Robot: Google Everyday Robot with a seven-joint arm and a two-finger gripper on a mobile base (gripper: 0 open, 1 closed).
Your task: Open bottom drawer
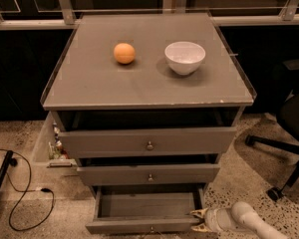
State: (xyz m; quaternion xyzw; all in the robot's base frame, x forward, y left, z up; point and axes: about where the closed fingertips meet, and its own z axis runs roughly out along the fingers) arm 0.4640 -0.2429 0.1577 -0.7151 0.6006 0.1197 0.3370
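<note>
Standing pulled out at the bottom centre of the frame, the bottom drawer (147,205) is seen from above, its bare grey inside exposed. Its flat front runs along the lower edge of the frame, and a small round knob (151,229) is wholly in view there.

The gripper (198,220) is placed at the drawer's right front corner, in the lower right of the frame. Its two pale fingertips (198,213) are held apart, one behind the drawer front and one before it, so that the right end of the front lies between them. Whether the tips press on the front cannot be told. A light, rounded arm (244,216) is seen running from the gripper to the lower right corner.

Directly above, the middle drawer (148,174) is set slightly out, and the top drawer (148,142) above it is set out further; a dark gap is shown over each. All three are topped by the flat grey cabinet top (149,86), whose front edge overhangs them. An orange (124,53) and a white bowl (185,57) are placed on it towards the back, well apart from each other.

Speckled floor (239,176) is left open to the right of the drawers, between the cabinet and a dark office chair (294,128) at the right edge. To the left, a clear side bin (44,146) is fixed against the cabinet, and a black cable (25,203) is looped on the floor in the lower left.
</note>
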